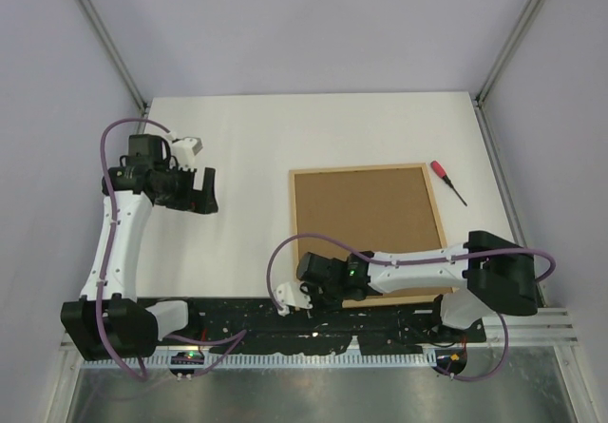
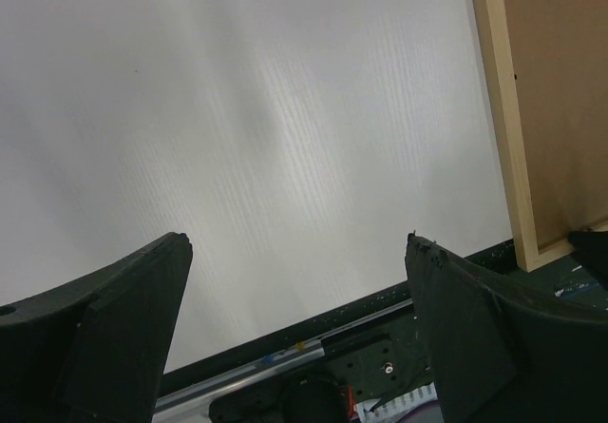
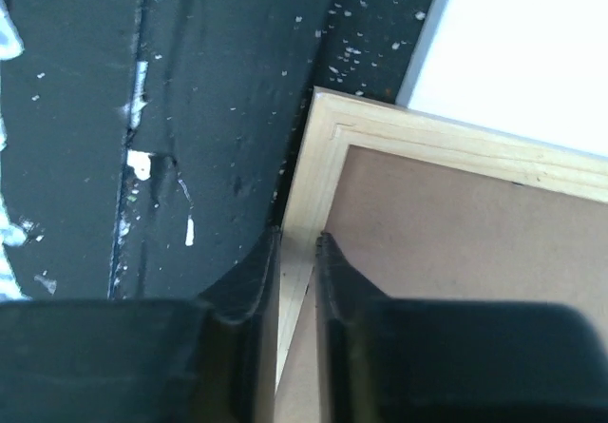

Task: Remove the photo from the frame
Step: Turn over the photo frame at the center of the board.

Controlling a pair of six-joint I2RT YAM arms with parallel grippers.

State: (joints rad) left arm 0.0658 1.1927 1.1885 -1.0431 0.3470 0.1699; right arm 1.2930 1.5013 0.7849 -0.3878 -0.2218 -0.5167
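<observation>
The frame [image 1: 367, 169] lies face down on the white table, right of centre, its brown fibreboard back [image 1: 369, 228] up. The photo is hidden. My right gripper [image 1: 330, 293] is at the frame's near edge by its near left corner. In the right wrist view it [image 3: 298, 240] is shut on the light-wood rail [image 3: 313, 171], one finger outside it and one over the brown back [image 3: 456, 242]. My left gripper [image 1: 204, 191] hangs open and empty over the table's left side. In the left wrist view its fingers [image 2: 142, 280] are wide apart, and the frame's left rail [image 2: 499, 109] shows at the right.
A red-handled screwdriver [image 1: 445, 178] lies on the table just right of the frame's far right corner. The black base rail [image 1: 313, 320] with the arm mounts runs along the near edge. Grey walls enclose the table on three sides.
</observation>
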